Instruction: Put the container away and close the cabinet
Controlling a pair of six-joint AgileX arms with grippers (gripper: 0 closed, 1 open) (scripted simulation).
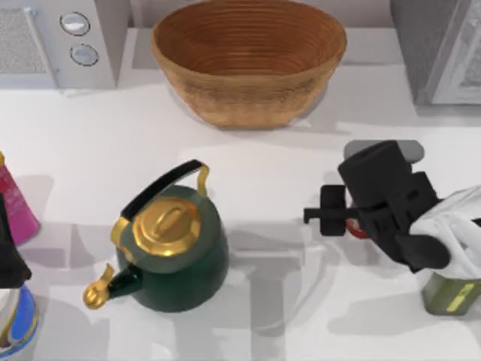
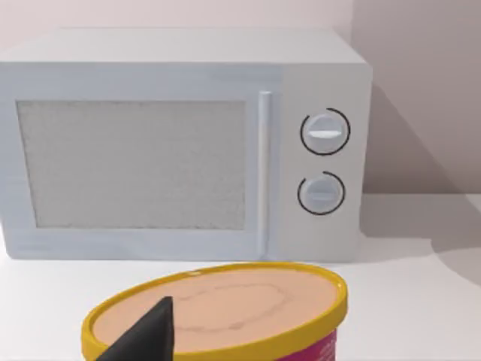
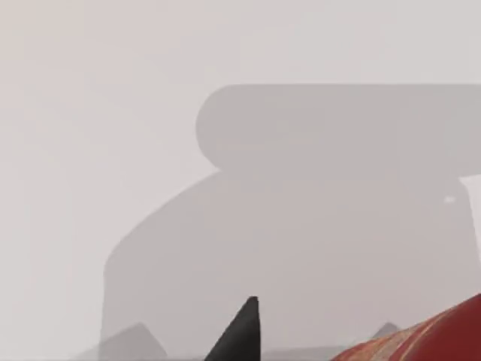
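The container point(image 1: 358, 230) is a small red can on the right side of the table, almost wholly covered from above by my right gripper point(image 1: 331, 214), which sits low over it and points toward the kettle. In the right wrist view the can's red side point(image 3: 436, 335) lies very close to the camera, with bare white table beyond it. The grey cabinet point(image 1: 440, 53) stands at the back right corner, cut off by the picture's edge. My left gripper point(image 1: 9, 259) is parked at the table's left edge.
A wicker basket point(image 1: 248, 60) sits at the back centre, with a microwave point(image 1: 60, 37) at the back left. A green kettle point(image 1: 176, 252) stands front left of centre. A pink, yellow-rimmed tub point(image 2: 218, 316) is at the left, and an olive-green bottle point(image 1: 451, 293) at the front right.
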